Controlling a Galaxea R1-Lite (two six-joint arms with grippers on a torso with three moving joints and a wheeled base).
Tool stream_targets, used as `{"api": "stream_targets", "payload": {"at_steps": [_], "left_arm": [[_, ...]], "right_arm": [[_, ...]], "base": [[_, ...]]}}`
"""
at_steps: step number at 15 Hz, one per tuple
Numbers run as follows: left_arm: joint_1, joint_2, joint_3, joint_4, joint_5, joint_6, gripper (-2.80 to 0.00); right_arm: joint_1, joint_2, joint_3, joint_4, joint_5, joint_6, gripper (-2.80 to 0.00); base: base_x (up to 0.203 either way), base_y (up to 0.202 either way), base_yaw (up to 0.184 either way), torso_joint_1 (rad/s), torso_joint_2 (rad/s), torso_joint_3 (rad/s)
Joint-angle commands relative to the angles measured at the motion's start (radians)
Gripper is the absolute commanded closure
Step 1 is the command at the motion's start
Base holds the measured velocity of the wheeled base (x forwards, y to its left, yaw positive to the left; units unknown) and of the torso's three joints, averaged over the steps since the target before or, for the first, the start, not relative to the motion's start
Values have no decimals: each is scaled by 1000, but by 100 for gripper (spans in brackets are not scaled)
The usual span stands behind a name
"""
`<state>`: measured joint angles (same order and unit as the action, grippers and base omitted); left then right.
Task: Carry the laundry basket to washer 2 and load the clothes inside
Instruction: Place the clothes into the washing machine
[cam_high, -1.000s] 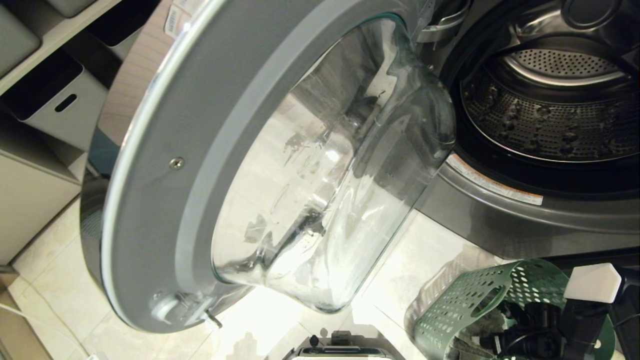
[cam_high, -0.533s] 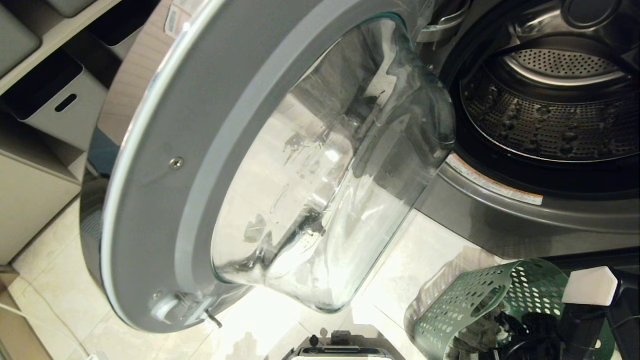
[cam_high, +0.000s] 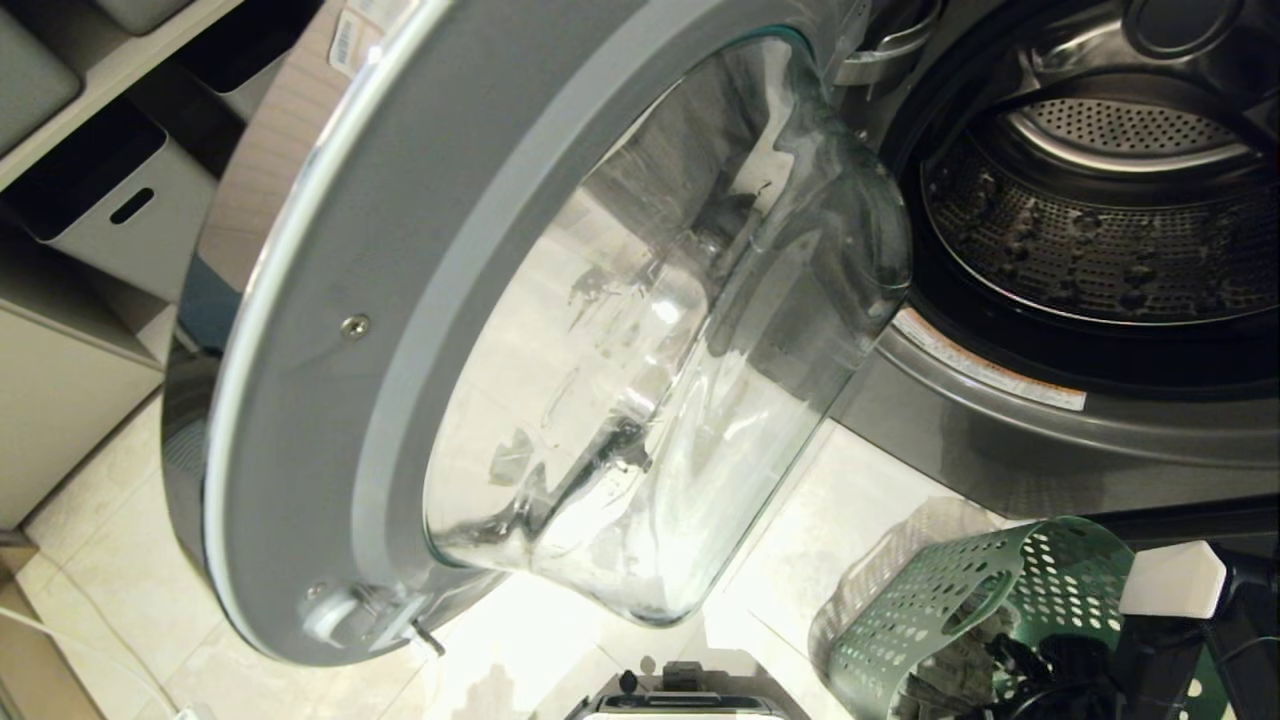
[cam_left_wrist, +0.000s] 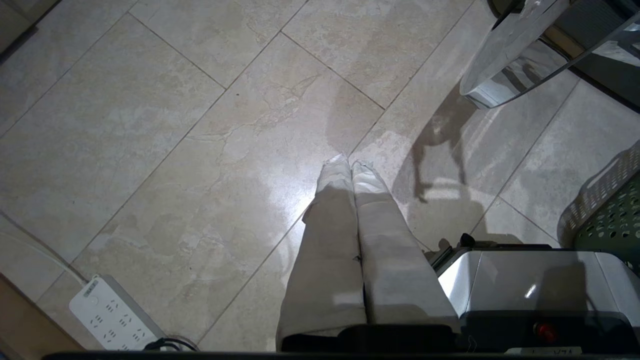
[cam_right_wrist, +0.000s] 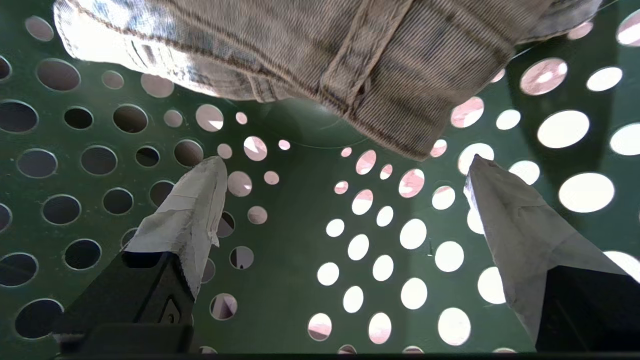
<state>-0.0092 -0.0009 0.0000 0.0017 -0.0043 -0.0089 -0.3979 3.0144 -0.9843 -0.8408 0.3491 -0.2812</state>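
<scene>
While my right gripper (cam_right_wrist: 345, 170) stands inside the laundry basket (cam_high: 930, 590) with its taped fingers (cam_right_wrist: 187, 215) spread as wide as they go and nothing between them, the clothes (cam_right_wrist: 320, 55) lie just beyond the fingertips, filling the upper part of the right wrist view, a ribbed hem and seam showing nearest. I judge the grasp not yet made, and the first risk is a close on too little: if I shut where I am, the tips may meet on bare basket wall or catch only the hem edge, and the bundle could slip out as I lift. A second risk is the perforated wall itself; a fingertip driven forward could lodge in one of the round holes and drag or tip the basket, which sits at the lower right of the head view, near the front of washer 2 (cam_high: 1050, 430). Its door (cam_high: 400, 330) hangs wide open across the centre and left of that view, and the drum (cam_high: 1100, 240) shows at the upper right; I see nothing in it from here. On the way up, my right arm must clear the basket rim and the sill of the opening, and loose fabric may snag on either. My left gripper (cam_left_wrist: 350, 167) hangs parked over the floor tiles (cam_left_wrist: 150, 125), fingers pressed together and holding nothing; a power strip (cam_left_wrist: 112, 317) lies at the lower left of its view, well apart from it.
</scene>
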Motion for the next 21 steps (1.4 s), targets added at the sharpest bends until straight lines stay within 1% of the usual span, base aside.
{"api": "stream_targets", "payload": {"at_steps": [1, 2, 5, 8, 11, 12, 21], "left_arm": [[0, 1, 0, 0, 0, 0, 0], [0, 1, 0, 0, 0, 0, 0], [0, 1, 0, 0, 0, 0, 0], [0, 1, 0, 0, 0, 0, 0], [0, 1, 0, 0, 0, 0, 0], [0, 1, 0, 0, 0, 0, 0], [0, 1, 0, 0, 0, 0, 0]], "right_arm": [[2, 11, 10, -15, 2, -5, -280], [2, 11, 10, -32, 1, -6, 0], [4, 2, 19, -33, -2, -7, 0], [9, -23, 65, -47, -1, -8, 0], [18, -19, 110, -152, -2, -9, 0], [22, -19, 119, -161, -2, -9, 0], [16, -35, 131, -162, -2, -4, 0]], "base": [[0, 0, 0, 0, 0, 0], [0, 0, 0, 0, 0, 0], [0, 0, 0, 0, 0, 0], [0, 0, 0, 0, 0, 0], [0, 0, 0, 0, 0, 0], [0, 0, 0, 0, 0, 0], [0, 0, 0, 0, 0, 0]]}}
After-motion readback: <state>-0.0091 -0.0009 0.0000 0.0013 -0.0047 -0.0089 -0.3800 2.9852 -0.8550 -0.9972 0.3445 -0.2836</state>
